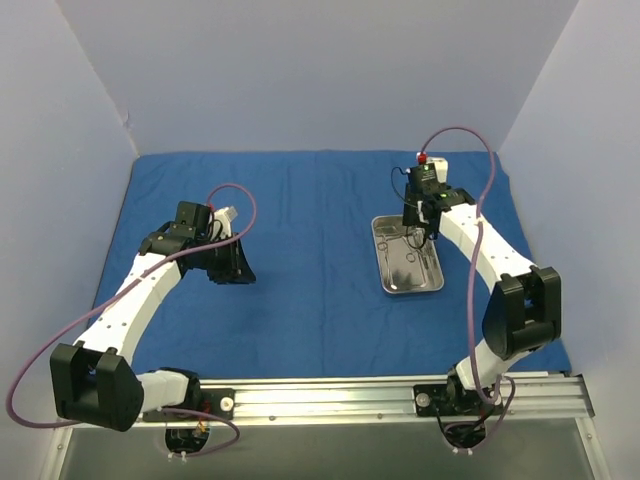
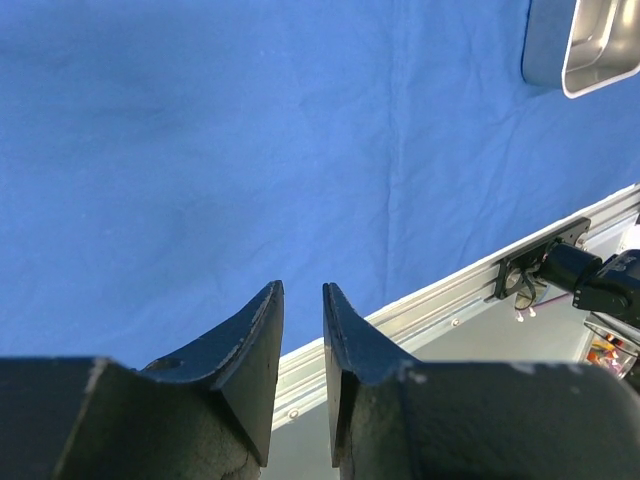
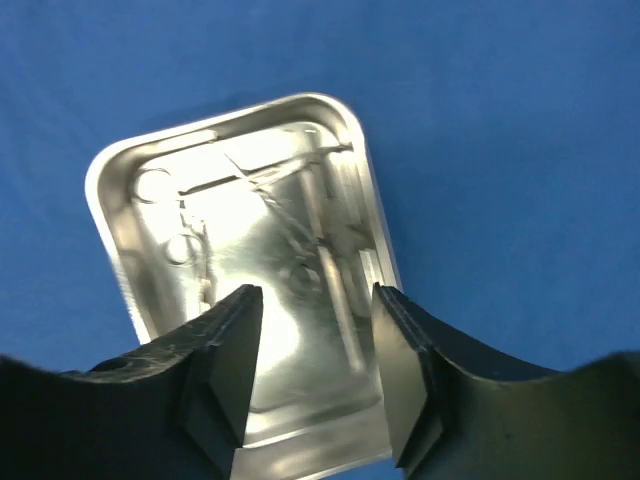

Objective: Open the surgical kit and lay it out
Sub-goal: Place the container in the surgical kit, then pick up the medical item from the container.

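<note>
The deep-blue drape (image 1: 310, 260) lies spread flat over the table. The shiny steel tray (image 1: 383, 262) stands on it right of centre, with thin silver ring-handled instruments (image 3: 250, 215) lying inside. My right gripper (image 1: 415, 238) hangs open just above the tray's far part; in the right wrist view its gripper (image 3: 312, 300) frames the tray (image 3: 118, 170) and holds nothing. My left gripper (image 1: 232, 268) is well above the drape at the left, jaws a narrow gap apart and empty (image 2: 302, 292). The tray's corner (image 2: 590, 55) shows in the left wrist view.
Grey-blue walls enclose the table on three sides. An aluminium rail (image 1: 380, 395) with the arm bases runs along the near edge; it also shows in the left wrist view (image 2: 470, 290). A purple cable (image 1: 470, 140) loops above the right arm.
</note>
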Tool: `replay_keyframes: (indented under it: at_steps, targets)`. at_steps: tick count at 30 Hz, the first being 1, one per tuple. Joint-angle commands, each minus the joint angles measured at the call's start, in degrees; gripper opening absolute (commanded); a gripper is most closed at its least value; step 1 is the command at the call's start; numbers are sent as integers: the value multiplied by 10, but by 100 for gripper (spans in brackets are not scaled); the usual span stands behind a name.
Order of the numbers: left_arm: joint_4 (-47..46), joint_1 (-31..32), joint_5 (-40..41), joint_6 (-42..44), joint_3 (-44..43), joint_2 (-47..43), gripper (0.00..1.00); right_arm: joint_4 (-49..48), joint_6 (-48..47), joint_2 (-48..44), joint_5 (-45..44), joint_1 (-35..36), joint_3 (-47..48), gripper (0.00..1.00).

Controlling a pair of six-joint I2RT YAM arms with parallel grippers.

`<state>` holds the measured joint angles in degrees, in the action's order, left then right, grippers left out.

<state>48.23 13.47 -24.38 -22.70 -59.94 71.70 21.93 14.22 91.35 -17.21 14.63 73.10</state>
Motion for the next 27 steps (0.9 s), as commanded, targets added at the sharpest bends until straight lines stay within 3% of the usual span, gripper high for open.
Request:
replay_keyframes:
  at_steps: [1,4,11,27]
  targets:
    - [-36,3,-20,10,-32,20,31,19,81,68,49,8,20,46]
    - [-27,3,-9,9,-62,33,31,43,98,131,54,10,54,45]
    - [-7,3,3,14,-95,59,31,21,114,180,89,9,55,43]
    - [-20,3,-10,12,-76,60,31,-15,132,144,101,29,-8,41]
